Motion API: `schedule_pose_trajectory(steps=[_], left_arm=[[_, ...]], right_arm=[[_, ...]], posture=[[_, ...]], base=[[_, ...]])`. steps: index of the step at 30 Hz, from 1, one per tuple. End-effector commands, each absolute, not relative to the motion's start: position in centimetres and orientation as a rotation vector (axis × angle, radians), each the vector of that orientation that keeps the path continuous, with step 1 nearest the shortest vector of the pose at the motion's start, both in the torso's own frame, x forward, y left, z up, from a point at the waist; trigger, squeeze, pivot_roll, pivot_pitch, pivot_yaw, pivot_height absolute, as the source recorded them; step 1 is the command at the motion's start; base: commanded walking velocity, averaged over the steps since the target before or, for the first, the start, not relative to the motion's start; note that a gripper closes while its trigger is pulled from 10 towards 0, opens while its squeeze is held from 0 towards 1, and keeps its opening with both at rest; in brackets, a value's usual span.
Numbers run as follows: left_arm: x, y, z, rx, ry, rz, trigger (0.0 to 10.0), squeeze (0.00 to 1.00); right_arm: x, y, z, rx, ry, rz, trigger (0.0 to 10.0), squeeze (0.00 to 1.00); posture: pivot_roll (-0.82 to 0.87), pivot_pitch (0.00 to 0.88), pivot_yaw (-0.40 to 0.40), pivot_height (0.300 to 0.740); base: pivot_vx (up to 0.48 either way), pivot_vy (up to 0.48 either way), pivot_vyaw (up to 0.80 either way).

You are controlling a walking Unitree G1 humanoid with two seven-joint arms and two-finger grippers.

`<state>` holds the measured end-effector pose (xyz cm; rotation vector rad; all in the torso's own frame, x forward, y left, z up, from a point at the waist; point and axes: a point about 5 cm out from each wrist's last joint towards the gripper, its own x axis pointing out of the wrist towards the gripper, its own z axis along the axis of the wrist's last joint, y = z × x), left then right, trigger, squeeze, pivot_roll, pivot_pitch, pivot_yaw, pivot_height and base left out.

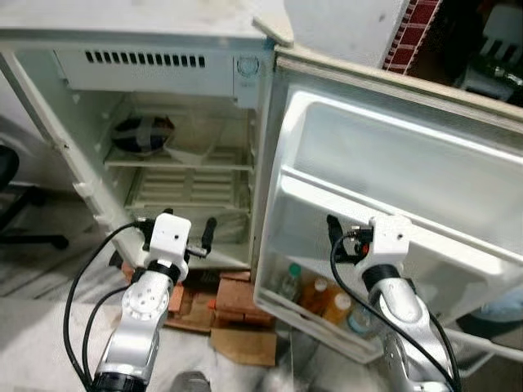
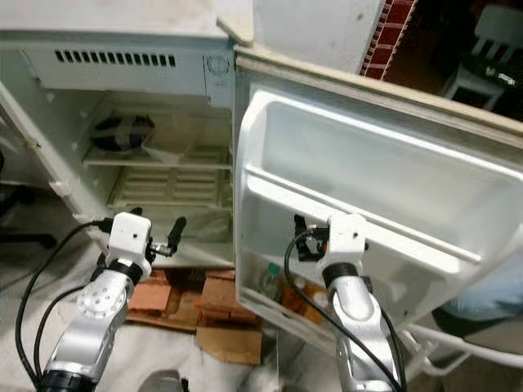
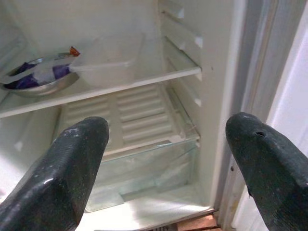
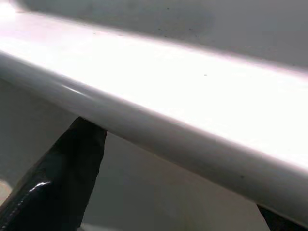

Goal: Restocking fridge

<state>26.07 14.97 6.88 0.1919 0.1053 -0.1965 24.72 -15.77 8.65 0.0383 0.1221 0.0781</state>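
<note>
1. Fridge [image 1: 188, 122] stands open ahead of me, door [image 1: 392, 188] swung right; bottles [image 1: 327, 300] sit in its bottom rack.
2. My left claw [image 3: 159, 159] is spread, empty, aimed at the bare lower shelf [image 3: 130, 115].
3. Right claw [image 1: 337, 237] is up against the door rail [image 4: 159, 139]; grip I can't tell.
4. Covered bowl [image 3: 38, 77] on upper shelf; bricks [image 1: 233, 298] prop the fridge off the floor.

Silver arms, black-fingered left hand [image 1: 176, 231]
</note>
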Motion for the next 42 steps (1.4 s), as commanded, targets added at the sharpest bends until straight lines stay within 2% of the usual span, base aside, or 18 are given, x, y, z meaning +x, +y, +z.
schedule_pose_trajectory(steps=[1,15,18,22,25,27,31,36,38,42], left_arm=[[26.0,14.9,6.7,0.192,0.120,-0.207,10.0,0.00],[26.0,14.8,6.7,0.201,0.122,-0.221,10.0,0.00],[26.1,14.9,6.7,0.202,0.123,-0.223,10.0,0.00],[26.0,14.9,6.7,0.205,0.126,-0.224,10.0,0.00],[26.0,14.9,6.7,0.206,0.126,-0.225,10.0,0.00],[26.0,14.7,6.6,0.206,0.128,-0.226,10.0,0.00],[26.1,14.3,6.6,0.201,0.122,-0.227,10.0,0.00],[26.7,14.5,7.0,0.194,0.106,-0.216,10.0,0.00],[26.9,14.7,7.3,0.199,0.091,-0.215,10.0,0.00],[27.0,15.0,7.4,0.206,0.088,-0.209,10.0,0.00]], right_arm=[[24.7,-16.1,8.9,0.042,0.118,0.082,10.0,0.00],[25.5,-15.4,8.8,0.020,0.165,0.083,10.0,0.00],[25.9,-15.1,9.5,-0.017,0.121,0.114,10.0,0.00],[26.1,-14.8,9.6,0.035,0.125,0.100,10.0,0.00],[26.1,-15.0,9.6,-0.009,0.102,0.098,10.0,0.00],[26.0,-15.0,9.6,0.057,0.119,0.110,10.0,0.00],[26.6,-14.9,10.7,0.037,0.054,0.116,10.0,0.00],[27.3,-15.3,11.9,0.044,-0.021,0.105,10.0,0.00],[27.5,-16.0,11.6,0.019,0.001,0.043,10.0,0.00],[27.6,-15.9,11.6,0.019,-0.006,0.040,10.0,0.00]], posture=[[0.05,0.000,-0.052,0.740],[0.05,0.000,-0.046,0.740],[0.05,0.000,-0.044,0.740],[0.05,0.000,-0.043,0.740],[0.05,0.000,-0.043,0.740],[0.06,0.000,-0.043,0.740],[0.05,0.000,-0.036,0.740],[0.05,0.000,-0.034,0.740],[0.05,0.000,-0.037,0.740],[0.05,0.000,-0.036,0.740]], base=[[-0.368,0.000,0.00],[-0.402,0.000,0.00],[-0.431,0.000,0.00],[-0.431,0.000,0.00],[-0.415,0.000,0.00],[-0.411,0.000,0.00],[-0.392,0.000,0.00],[-0.059,0.000,0.00],[0.000,0.000,0.00],[0.000,0.000,0.00]])
